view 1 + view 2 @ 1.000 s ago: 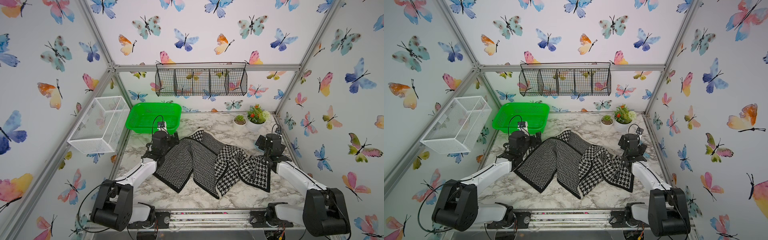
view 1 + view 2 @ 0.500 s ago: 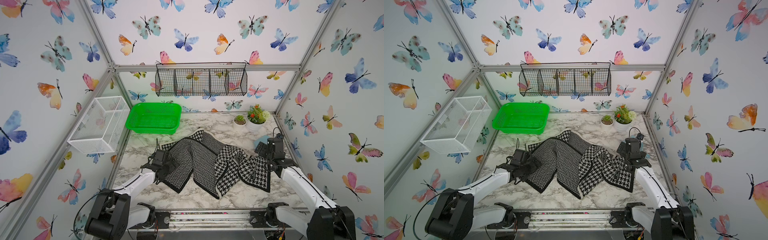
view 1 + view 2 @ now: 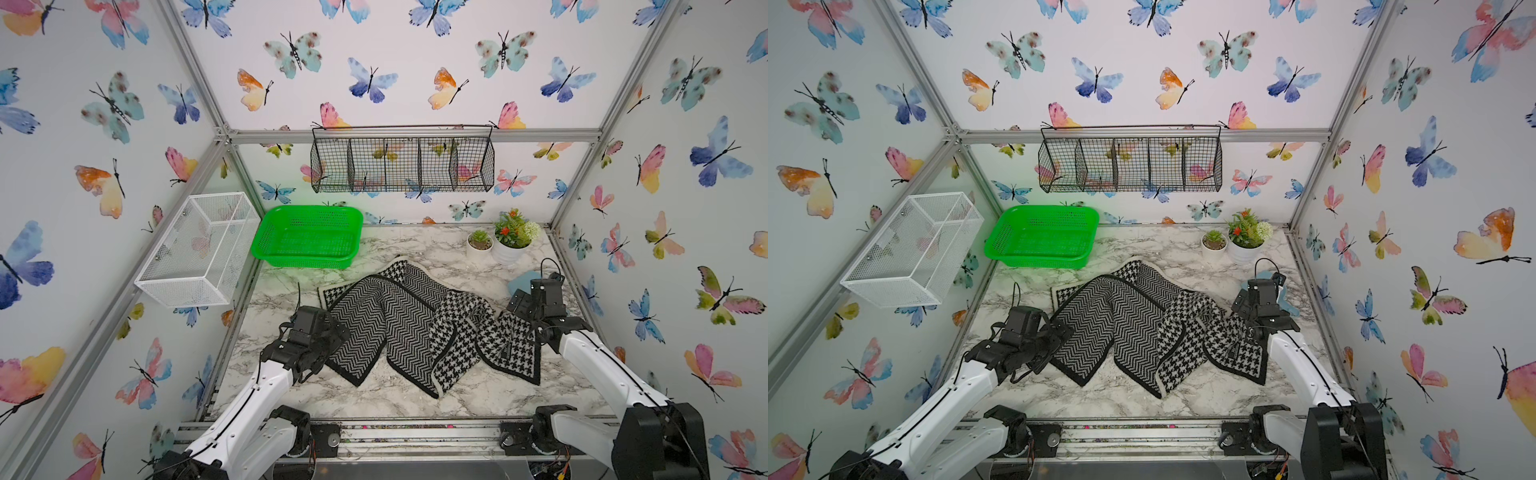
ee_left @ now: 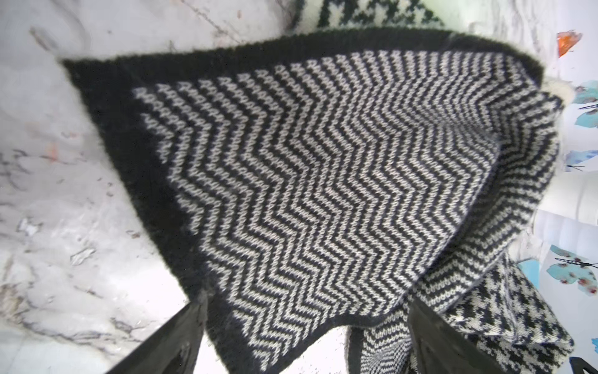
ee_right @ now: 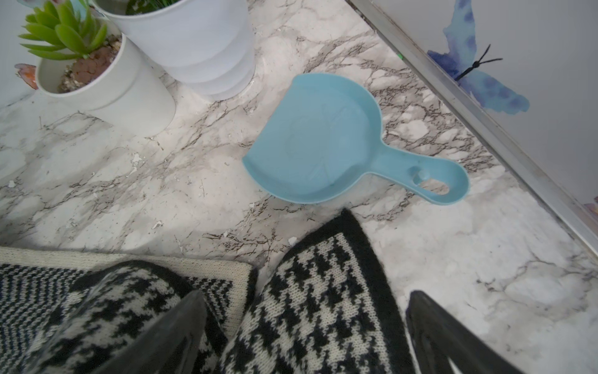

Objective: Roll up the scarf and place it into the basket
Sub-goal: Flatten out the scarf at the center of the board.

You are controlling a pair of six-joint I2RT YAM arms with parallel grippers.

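Marble tabletop (image 3: pixel 374 401): one scarf (image 3: pixel 395 328), one basket (image 3: pixel 305 262), two pots (image 3: pixel 479 250).

Scarf (image 4: pixel 317 181): black-and-white zigzag knit, broad black border, spread over white marble counter (image 4: pixel 64 226). Houndstooth portions visible at two opposite edges of view. Left claw (image 4: pixel 305 311): two dark fingers (image 4: pixel 174 340) wide apart, scarf's bordered hem between them; contact not discernible. Butterfly-print wall (image 4: pixel 579 272) beyond scarf.
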